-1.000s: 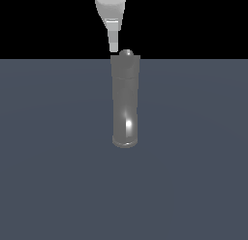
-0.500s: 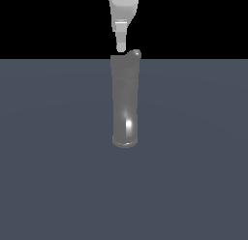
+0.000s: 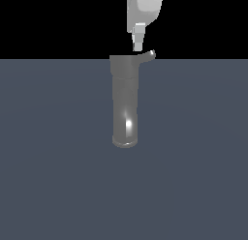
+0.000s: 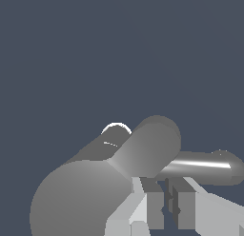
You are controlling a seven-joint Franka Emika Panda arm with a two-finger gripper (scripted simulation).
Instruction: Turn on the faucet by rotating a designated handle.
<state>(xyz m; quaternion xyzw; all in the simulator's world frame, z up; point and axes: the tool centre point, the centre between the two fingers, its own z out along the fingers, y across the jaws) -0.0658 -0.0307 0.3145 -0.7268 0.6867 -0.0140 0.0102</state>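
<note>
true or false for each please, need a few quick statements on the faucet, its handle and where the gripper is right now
1. The faucet stands upright on the grey surface. True.
2. The handle sticks out from the top cap toward the exterior view's left. False: it points toward the exterior view's right.
3. The gripper is above the faucet's top, near the handle. True.
4. The gripper grips the faucet at its rimmed base. False: it is up at the top; the base is untouched.
5. The faucet lies on its side. False: it is vertical, with a bright highlight low on its body.
</note>
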